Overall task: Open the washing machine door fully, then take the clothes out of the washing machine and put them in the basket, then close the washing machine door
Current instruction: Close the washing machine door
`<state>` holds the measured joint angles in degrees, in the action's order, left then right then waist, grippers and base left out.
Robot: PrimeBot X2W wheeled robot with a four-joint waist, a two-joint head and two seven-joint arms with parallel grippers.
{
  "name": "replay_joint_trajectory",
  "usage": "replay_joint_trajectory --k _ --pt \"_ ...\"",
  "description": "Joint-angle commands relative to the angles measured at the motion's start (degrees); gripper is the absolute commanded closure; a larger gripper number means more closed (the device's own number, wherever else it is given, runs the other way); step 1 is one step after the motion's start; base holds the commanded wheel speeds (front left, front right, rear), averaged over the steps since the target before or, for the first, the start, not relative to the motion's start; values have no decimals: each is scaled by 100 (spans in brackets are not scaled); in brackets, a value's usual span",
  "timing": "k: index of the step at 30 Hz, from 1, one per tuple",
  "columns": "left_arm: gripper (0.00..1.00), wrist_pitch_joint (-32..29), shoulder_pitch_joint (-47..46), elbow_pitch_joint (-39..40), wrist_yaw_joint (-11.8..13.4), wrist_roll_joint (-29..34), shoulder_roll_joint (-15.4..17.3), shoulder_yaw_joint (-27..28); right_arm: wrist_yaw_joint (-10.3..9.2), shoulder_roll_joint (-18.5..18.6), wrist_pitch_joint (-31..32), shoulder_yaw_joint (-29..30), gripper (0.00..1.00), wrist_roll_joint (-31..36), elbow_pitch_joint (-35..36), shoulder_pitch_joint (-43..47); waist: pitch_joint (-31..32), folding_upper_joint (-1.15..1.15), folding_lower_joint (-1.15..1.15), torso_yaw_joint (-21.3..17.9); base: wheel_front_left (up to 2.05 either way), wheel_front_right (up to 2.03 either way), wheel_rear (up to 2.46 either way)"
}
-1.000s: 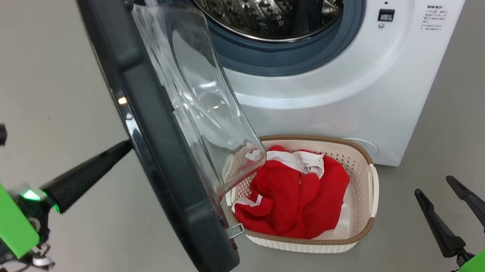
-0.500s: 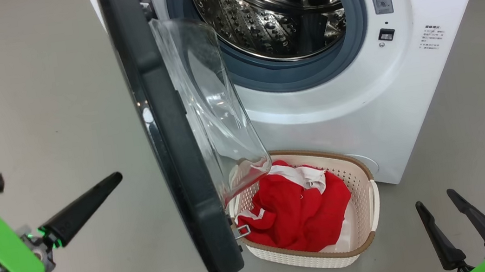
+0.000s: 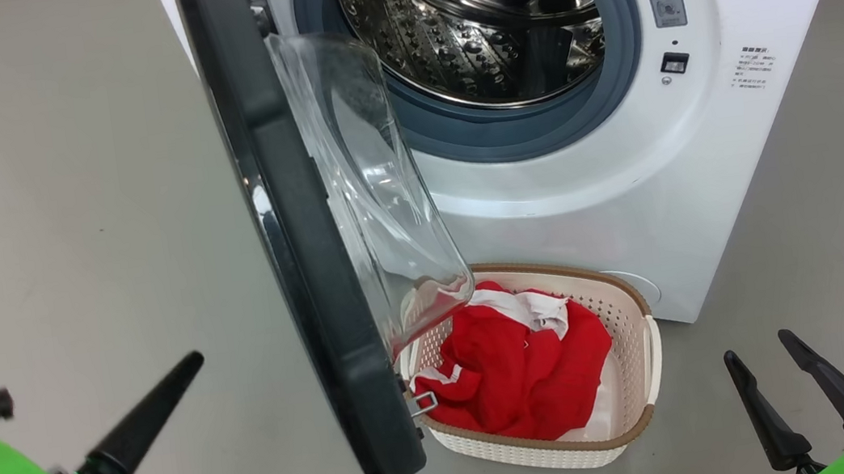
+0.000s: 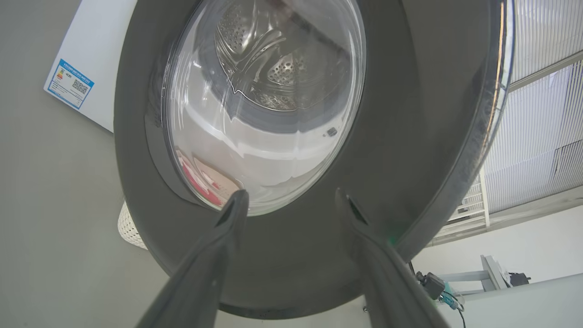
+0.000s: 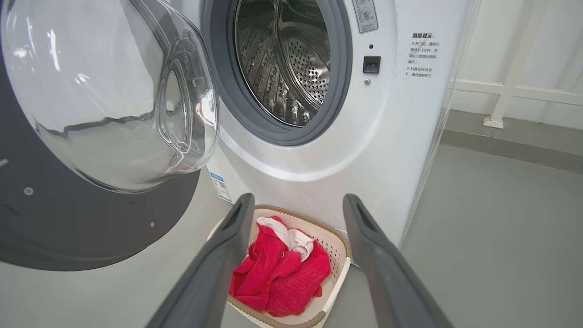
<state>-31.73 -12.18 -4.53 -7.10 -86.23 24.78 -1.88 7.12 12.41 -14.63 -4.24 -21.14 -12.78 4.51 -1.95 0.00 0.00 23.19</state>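
Now, clothes point(image 5: 278, 278) lie in basket point(image 5: 339, 255) just beyond right gripper point(image 5: 296, 198), fingers wide, empty; drum point(image 3: 475, 18) bare; washing machine door point(image 4: 319, 255) open ahead of left gripper point(image 4: 291, 193), fingers spread, empty; closing remains

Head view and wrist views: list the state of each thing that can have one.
Washing machine door, open, swung partway out.
Washing machine, drum empty as far as it shows.
Basket, upright, loaded.
Clothes, piled inside it.
Left tool, open, holding nothing.
Right tool, open, holding nothing.
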Motion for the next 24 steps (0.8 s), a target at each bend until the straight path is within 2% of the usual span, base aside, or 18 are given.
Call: replay_joint_trajectory --k 1,17,24 --pt "0 66 -85 86 -38 5 188 278 36 99 -37 -72 0 27 153 -42 -3 0 0 -2 0 0 0" --pt "0 1211 678 -299 -38 -19 -184 219 36 100 -37 -22 0 30 170 -54 -94 0 0 -10 0 0 0" --pt "0 1892 734 -389 -38 244 -255 -40 36 104 -37 -27 0 33 167 -104 -127 0 0 -38 0 0 0"
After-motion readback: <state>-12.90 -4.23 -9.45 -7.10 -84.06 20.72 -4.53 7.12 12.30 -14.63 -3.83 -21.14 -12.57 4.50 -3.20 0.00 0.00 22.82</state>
